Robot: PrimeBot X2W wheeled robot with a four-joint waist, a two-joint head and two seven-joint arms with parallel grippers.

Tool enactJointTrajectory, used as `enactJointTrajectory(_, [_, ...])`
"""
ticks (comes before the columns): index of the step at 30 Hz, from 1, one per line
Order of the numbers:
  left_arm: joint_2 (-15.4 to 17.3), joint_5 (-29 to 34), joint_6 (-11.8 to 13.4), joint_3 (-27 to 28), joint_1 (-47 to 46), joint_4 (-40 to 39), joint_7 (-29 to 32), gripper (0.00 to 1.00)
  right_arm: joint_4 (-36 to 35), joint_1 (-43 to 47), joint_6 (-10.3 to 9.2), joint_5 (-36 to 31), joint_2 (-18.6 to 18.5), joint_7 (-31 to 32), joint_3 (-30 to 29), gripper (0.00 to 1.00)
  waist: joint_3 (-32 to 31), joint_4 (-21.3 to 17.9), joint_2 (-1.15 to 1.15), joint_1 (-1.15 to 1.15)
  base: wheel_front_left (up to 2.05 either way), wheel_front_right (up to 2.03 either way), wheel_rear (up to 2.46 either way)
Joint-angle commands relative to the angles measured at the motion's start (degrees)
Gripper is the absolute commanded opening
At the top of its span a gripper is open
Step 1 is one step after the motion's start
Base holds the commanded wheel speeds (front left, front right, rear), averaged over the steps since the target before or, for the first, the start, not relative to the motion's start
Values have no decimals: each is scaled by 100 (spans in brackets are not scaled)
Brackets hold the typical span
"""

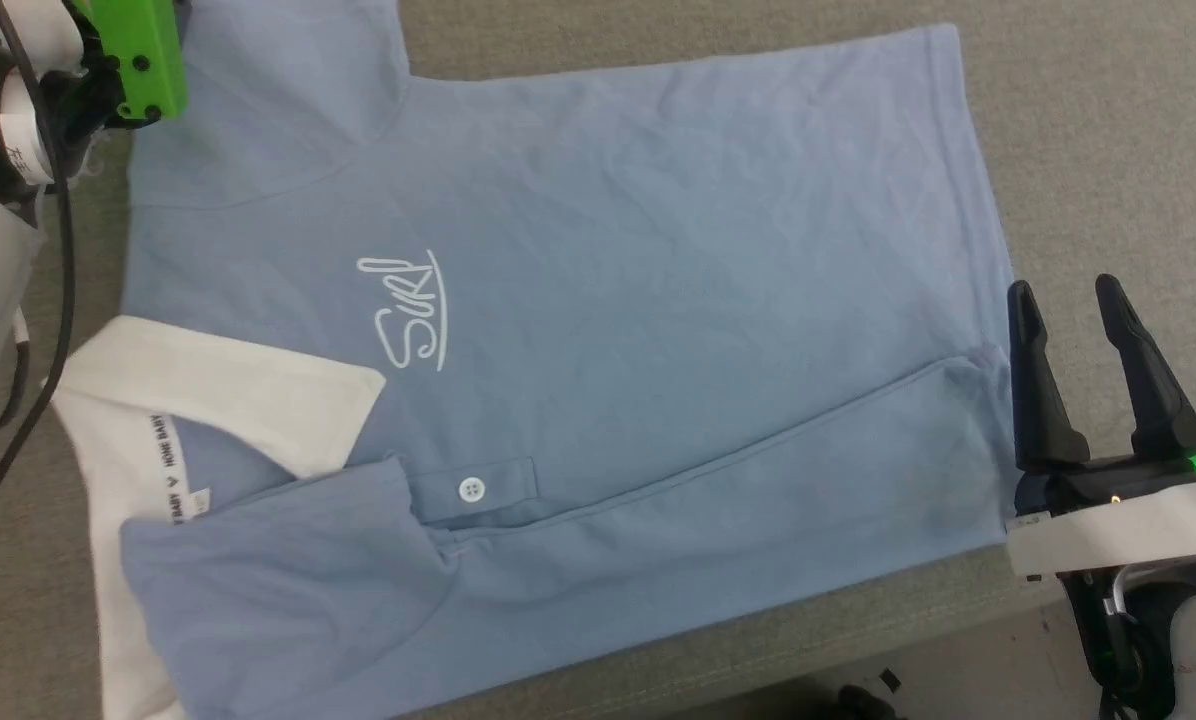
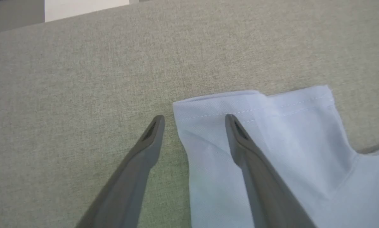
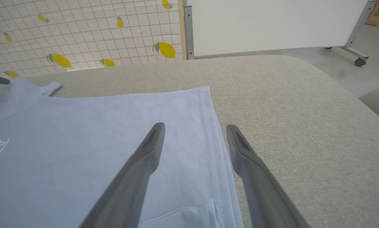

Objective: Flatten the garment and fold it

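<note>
Across the grey cloth-covered worktop (image 1: 1108,120) lies the garment (image 1: 658,300), a light blue polo shirt spread sideways, white collar (image 1: 218,385) toward the robot's left, hem (image 3: 208,142) toward its right. White cursive "Surf" lettering (image 1: 403,315) sits on the chest, and one white button (image 1: 472,488) shows near the collar. Its near long side is folded over onto the front along a slanting crease. The left pincer (image 2: 194,118) gapes wide and empty, straddling the sleeve (image 2: 272,126) edge; the right pincer (image 1: 1063,290) gapes wide and empty, astride the hem, well above the cloth
</note>
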Motion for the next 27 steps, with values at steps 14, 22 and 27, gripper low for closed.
enactJointTrajectory(14, [252, 140, 89, -288, -46, 78, 510, 100, 64, -32, -10, -40, 96, -90, -18, 100, 372, -162, 0, -1, 0, 0, 0])
enactJointTrajectory(22, [148, 159, 80, -257, 70, -49, 89, 0, 48, -23, -10, -84, 105, -40, -71, 100, 343, -86, 0, -1, 0, 0, 0])
enactJointTrajectory(27, [-12, 347, 69, -305, 183, 21, -555, 0, 34, 12, -10, -125, 88, 55, -190, 100, 108, 95, 0, -1, 0, 0, 0])
